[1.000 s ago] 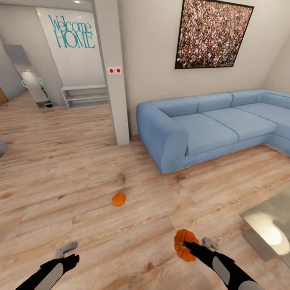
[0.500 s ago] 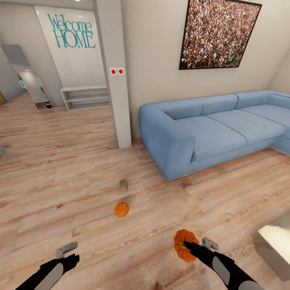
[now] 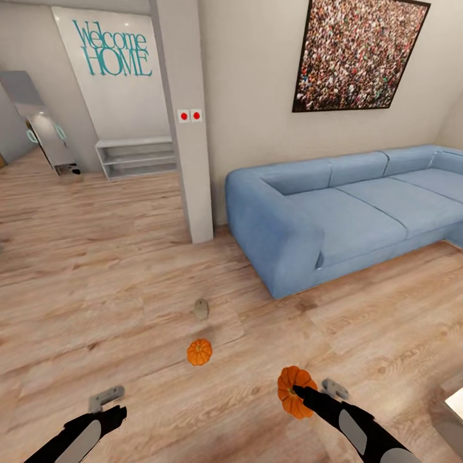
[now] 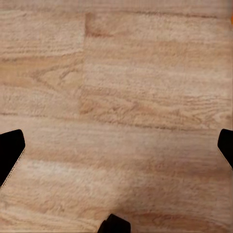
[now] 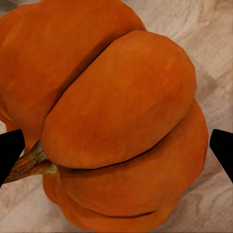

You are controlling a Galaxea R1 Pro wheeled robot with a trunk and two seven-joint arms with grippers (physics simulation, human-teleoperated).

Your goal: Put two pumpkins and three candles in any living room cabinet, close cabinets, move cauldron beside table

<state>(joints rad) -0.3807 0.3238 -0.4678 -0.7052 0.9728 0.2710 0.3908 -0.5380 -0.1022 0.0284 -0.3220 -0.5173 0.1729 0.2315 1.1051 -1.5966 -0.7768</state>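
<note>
- Head view: your right pincer (image 3: 297,390) held one pumpkin (image 3: 290,390) low over the wooden floor (image 3: 128,270), out in front of the right arm.
- The second pumpkin (image 3: 199,352) sat on the floor ahead, well apart from the held one, with a candle (image 3: 201,309) just beyond it.
- You had wide bare floor to the left of those two, running back to the white shelf unit (image 3: 136,155) against the far wall.
- On the right, the blue sofa (image 3: 334,212) closed off that side; its near corner stood near the candle. The pillar (image 3: 186,122) rose just left of the sofa's arm.
- A table (image 3: 453,402) edge cut in at the lower right corner.
- Your left pincer (image 3: 107,404) hovered low at the lower left; I could not tell its gap there.
- Left wrist view: the left pincer (image 4: 116,150) stood wide apart over bare floor boards, gripping nothing.
- Right wrist view: the pumpkin sat between the fingertips (image 5: 9,150), its stem (image 5: 30,164) beside one of them.
</note>
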